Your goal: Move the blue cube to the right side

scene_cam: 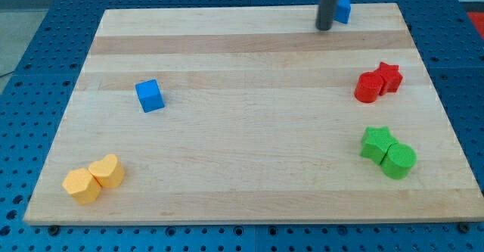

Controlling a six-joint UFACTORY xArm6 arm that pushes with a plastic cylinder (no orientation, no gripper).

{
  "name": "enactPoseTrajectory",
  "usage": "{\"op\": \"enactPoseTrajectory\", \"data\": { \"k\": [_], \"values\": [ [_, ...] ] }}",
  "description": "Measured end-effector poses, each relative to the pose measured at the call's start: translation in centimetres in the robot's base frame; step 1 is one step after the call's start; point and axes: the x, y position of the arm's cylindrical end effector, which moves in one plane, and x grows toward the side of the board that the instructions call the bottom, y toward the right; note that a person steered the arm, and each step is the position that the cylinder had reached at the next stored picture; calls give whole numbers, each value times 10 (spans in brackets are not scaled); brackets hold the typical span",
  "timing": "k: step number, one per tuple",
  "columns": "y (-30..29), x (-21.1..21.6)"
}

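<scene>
Blue cube [150,95] at board's [249,169] left-centre, far from my tip [324,27]. Tip bare, a plain rod, holding nothing, near the board's top edge, just beside a second blue block [344,10].

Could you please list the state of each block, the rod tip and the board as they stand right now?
Blue cube: alone, view's left, untouched.
Second blue block: top edge, partly hidden behind rod; shape unclear.
My tip: near top edge, beside that second blue block; contact unclear.
Red cylinder and red star block: touching, view's right.
Green star block and green cylinder: touching, lower right.
Two yellow blocks: touching, lower left.
Wooden board: flat.
</scene>
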Motion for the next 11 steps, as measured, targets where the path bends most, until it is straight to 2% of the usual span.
{"op": "enactPoseTrajectory", "data": {
  "k": [2, 3, 4, 5, 7, 9, 10, 11],
  "values": [
    [-211, 13],
    [-328, 45],
    [-410, 99],
    [-411, 118],
    [-339, 159],
    [-215, 145],
    [-231, 157],
    [-239, 191]
  ]
}}
